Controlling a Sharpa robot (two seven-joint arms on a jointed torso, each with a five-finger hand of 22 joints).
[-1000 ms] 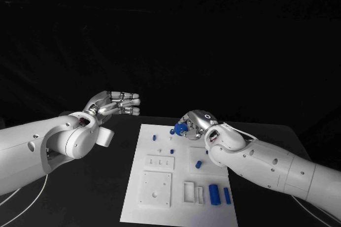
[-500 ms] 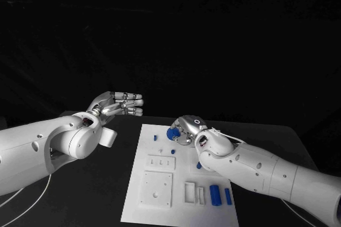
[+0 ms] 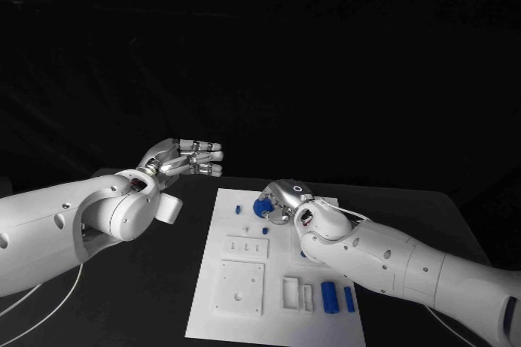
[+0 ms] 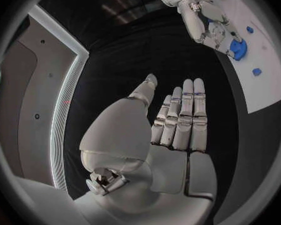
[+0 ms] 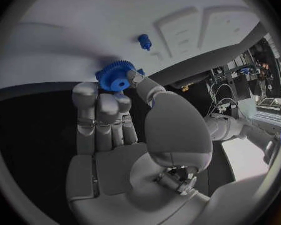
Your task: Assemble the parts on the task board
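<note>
Over on the left, the left hand [image 3: 184, 159] hangs above the dark surface [image 3: 152, 302] just off the board's far left corner, fingers straight and close together, nothing in it, and it has barely stirred in the last second. Now the board [image 3: 217, 317]: the right hand [image 3: 284, 200] has slid leftward along its far end, carrying the blue gear [image 3: 263, 206] pinched at its fingertips, and it now sits just beside the small blue peg [image 3: 238, 209] standing near the far left edge. That looks like lining the gear up for seating, though it is not yet down on anything. The board's recesses: the large square plate [image 3: 239, 288] carries no blue piece, and toward the right the blue bars [image 3: 336, 297] lie side by side near the front edge.
</note>
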